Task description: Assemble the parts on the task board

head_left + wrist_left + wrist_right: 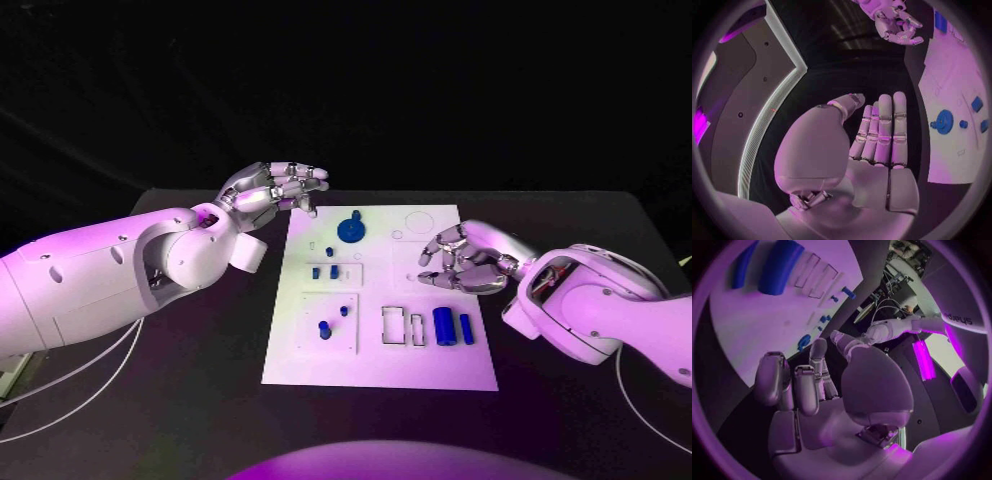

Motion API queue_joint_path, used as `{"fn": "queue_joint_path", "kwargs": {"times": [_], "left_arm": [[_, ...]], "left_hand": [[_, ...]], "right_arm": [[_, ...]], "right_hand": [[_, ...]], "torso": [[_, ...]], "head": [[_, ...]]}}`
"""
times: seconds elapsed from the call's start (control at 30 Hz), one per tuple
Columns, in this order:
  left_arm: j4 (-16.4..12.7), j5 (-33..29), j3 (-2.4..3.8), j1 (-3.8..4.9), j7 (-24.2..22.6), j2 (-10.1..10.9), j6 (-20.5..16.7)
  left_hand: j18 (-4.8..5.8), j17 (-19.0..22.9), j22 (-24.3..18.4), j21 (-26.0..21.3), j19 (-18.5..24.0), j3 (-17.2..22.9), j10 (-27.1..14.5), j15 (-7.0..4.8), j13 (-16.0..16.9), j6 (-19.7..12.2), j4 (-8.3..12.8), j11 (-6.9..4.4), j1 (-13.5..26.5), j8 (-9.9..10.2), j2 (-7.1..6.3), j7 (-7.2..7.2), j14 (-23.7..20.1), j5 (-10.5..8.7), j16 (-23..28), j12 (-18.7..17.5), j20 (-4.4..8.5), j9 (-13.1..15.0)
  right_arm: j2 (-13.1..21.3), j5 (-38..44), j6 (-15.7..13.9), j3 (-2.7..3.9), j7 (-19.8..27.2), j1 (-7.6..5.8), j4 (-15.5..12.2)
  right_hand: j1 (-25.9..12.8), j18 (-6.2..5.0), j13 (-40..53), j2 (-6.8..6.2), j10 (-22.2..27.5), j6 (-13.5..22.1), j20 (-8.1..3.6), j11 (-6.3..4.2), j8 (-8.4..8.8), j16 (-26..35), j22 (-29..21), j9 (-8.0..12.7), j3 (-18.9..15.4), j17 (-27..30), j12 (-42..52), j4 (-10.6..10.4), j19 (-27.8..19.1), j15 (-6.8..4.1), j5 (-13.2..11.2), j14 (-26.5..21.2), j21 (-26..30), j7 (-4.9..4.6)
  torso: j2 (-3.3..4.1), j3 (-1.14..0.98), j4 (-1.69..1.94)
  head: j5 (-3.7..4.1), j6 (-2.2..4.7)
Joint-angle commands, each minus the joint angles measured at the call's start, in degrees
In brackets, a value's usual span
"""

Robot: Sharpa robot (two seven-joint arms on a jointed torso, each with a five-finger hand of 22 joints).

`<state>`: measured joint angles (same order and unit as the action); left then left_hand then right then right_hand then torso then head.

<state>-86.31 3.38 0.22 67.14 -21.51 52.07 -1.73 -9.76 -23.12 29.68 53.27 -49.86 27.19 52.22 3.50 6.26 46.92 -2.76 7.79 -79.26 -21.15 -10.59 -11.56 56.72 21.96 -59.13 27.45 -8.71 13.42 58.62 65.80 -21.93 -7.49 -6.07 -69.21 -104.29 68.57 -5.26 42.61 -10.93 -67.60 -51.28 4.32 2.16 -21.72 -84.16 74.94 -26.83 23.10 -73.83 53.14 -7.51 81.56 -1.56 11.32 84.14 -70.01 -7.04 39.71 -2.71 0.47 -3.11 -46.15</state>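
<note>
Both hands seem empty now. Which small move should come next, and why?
Probably lower the right robot hand toward the two blue cylinders lying just below it on the white board. It holds nothing and hovers nearest them; the left robot hand waits off the board's far corner.

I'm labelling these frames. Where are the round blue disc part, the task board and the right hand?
Round blue disc part (351, 230), head view, centre of its face.
Task board (433, 372), head view, bare near edge.
Right hand (464, 260), head view, middle of the hand.
</note>
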Motion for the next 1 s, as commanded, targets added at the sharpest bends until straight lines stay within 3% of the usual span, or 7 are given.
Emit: {"fn": "queue_joint_path", "kwargs": {"times": [0.03,0.17,0.4,0.47,0.63,0.77,1.0], "left_arm": [[-0.1,0.0,0.01,0.00,-0.4,0.0,1.0],[-0.1,0.0,-0.03,-0.01,-0.4,0.0,0.9],[-0.2,0.0,-0.06,-0.01,-0.4,0.1,0.8],[-0.2,0.0,-0.07,-0.01,-0.4,0.1,0.8],[-0.3,0.0,-0.08,-0.01,-0.4,0.2,0.8],[-0.3,0.0,-0.09,-0.01,-0.4,0.2,0.9],[-0.3,0.0,-0.09,-0.01,-0.3,0.3,0.9]], "left_hand": [[-0.78,0.1,-0.1,-0.3,-0.1,-0.1,0.1,0.19,-0.1,-0.2,0.2,0.24,0.1,0.4,0.54,-0.27,0.0,-0.02,0.4,-0.2,-0.22,-0.1],[-0.78,0.1,-0.1,-0.3,-0.1,-0.1,0.1,0.19,-0.1,-0.2,0.2,0.24,0.1,0.4,0.54,-0.27,0.0,-0.02,0.4,-0.2,-0.22,-0.1],[-0.78,0.1,-0.1,-0.3,-0.1,-0.1,0.1,0.19,-0.1,-0.2,0.2,0.24,0.1,0.4,0.54,-0.27,0.0,-0.02,0.4,-0.2,-0.22,-0.1],[-0.78,0.1,-0.1,-0.3,-0.1,-0.1,0.1,0.19,-0.1,-0.2,0.2,0.24,0.1,0.4,0.54,-0.27,0.0,-0.02,0.4,-0.2,-0.22,-0.1],[-0.78,0.1,-0.1,-0.3,-0.1,-0.1,0.1,0.19,-0.1,-0.2,0.2,0.24,0.1,0.4,0.54,-0.27,0.0,-0.02,0.4,-0.2,-0.22,-0.1],[-0.78,0.1,-0.1,-0.3,-0.1,-0.1,0.1,0.19,-0.1,-0.2,0.2,0.24,0.1,0.4,0.54,-0.27,0.0,-0.02,0.4,-0.2,-0.22,-0.1],[-0.78,0.1,-0.1,-0.3,-0.1,-0.1,0.1,0.19,-0.1,-0.2,0.2,0.24,0.1,0.4,0.54,-0.27,0.0,-0.02,0.4,-0.2,-0.22,-0.1]], "right_arm": [[2.2,-3.7,3.6,-0.08,-4.4,-0.19,-1.5],[5.3,0.0,4.2,-0.34,-8.3,-0.23,-3.2],[8.0,5.9,5.7,-0.79,-14.1,0.51,-5.3],[8.5,7.5,6.0,-0.93,-15.7,1.31,-6.0],[8.3,9.1,5.9,-1.08,-17.0,2.38,-6.4],[7.7,10.2,6.0,-1.16,-17.5,3.14,-6.7],[6.5,12.1,6.4,-1.23,-18.5,4.33,-6.9]], "right_hand": [[-1.5,1.00,4.9,-0.57,-0.6,0.7,-0.11,0.21,-0.47,-0.6,4.8,-1.1,-2.0,-1.0,4.0,-1.6,0.4,-0.23,-0.1,3.3,-0.1,0.05],[-2.1,1.15,9.8,-0.78,-1.7,1.0,-0.11,0.12,-0.80,-1.1,5.4,-2.2,-3.9,-2.1,7.6,-3.6,0.7,-0.26,-0.1,3.4,-0.8,0.13],[-2.2,1.49,15.6,-0.38,-4.1,0.6,-0.24,-0.11,-1.27,-2.0,6.4,-3.5,-6.1,-4.2,11.9,-6.4,1.4,-0.43,-0.2,3.7,-2.4,0.44],[-3.0,1.52,16.1,-0.68,-3.8,0.5,-0.30,-0.19,-1.34,-2.1,6.6,-4.1,-8.2,-4.3,11.8,-8.8,1.5,-0.48,1.3,3.7,-2.5,0.57],[-3.0,1.50,15.9,-0.77,-3.6,0.5,-0.30,-0.20,-1.37,-2.1,6.6,-4.2,-8.6,-4.4,11.6,-9.0,1.5,-0.49,1.4,3.7,-2.4,0.59],[-3.0,1.52,15.9,-0.82,-3.6,0.4,-0.31,-0.21,-1.38,-2.1,6.6,-4.2,-8.7,-4.4,11.6,-9.0,1.5,-0.49,1.4,3.7,-2.4,0.60],[-3.0,1.51,16.0,-0.88,-3.5,0.3,-0.31,-0.23,-1.45,-2.1,6.6,-4.4,-9.1,-4.2,11.5,-9.1,1.5,-0.51,1.3,3.7,-2.4,0.64]], "torso": [[-0.17,0.10,-0.38],[-0.19,0.12,-0.57],[-0.15,0.29,-0.36],[-0.12,0.26,-0.41],[-0.19,0.16,-0.56],[-0.07,0.15,-0.33],[-0.04,0.05,-0.29]], "head": [[0.71,0.22],[1.23,0.21],[2.53,0.36],[2.88,0.34],[3.08,0.31],[3.51,0.33],[3.50,0.09]]}}
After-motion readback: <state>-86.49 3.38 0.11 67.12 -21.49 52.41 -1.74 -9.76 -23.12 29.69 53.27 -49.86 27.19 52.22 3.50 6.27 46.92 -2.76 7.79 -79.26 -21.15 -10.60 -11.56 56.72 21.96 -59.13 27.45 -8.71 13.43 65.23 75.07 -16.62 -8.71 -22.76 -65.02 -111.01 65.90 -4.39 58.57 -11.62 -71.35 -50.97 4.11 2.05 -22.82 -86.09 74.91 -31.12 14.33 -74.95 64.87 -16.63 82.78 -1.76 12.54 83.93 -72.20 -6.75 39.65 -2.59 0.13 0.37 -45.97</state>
